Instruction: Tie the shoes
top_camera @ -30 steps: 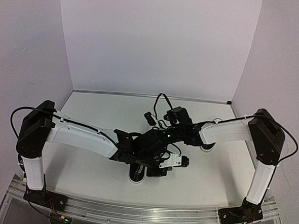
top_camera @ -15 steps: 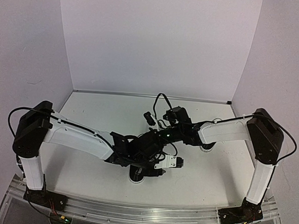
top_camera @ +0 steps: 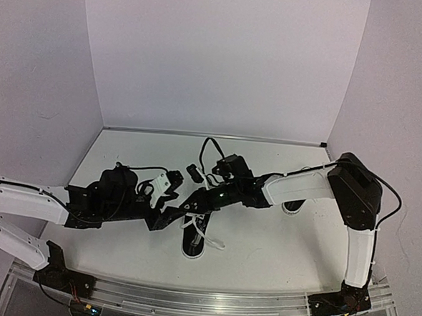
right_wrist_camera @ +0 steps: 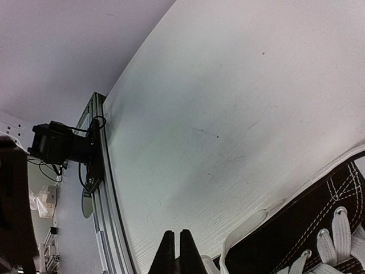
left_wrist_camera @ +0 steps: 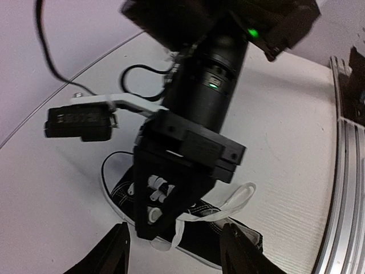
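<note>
One black shoe (top_camera: 193,247) with a white sole lies near the front middle of the table, a white lace loop (top_camera: 214,242) trailing to its right. My right gripper (top_camera: 188,211) points down onto that shoe (left_wrist_camera: 212,244). Its fingers (right_wrist_camera: 169,251) are shut, and white lace (right_wrist_camera: 206,266) lies against them. Whether lace is pinched does not show. A lace loop (left_wrist_camera: 242,196) stands free beside it. My left gripper (top_camera: 161,218) is just left of the shoe, open and holding nothing, its fingers (left_wrist_camera: 117,252) straddling shoe and right gripper (left_wrist_camera: 155,230).
A second dark, shoe-like shape (top_camera: 292,205) sits half hidden under the right forearm. The metal rail (top_camera: 209,301) runs along the near edge, with purple walls at the back and sides. The right wrist's camera (left_wrist_camera: 80,121) juts out beside the shoe.
My left gripper has opened and its arm has drawn back to the left, away from the shoe. The right arm has shifted slightly left. A lace loop now lies free beside the shoe.
</note>
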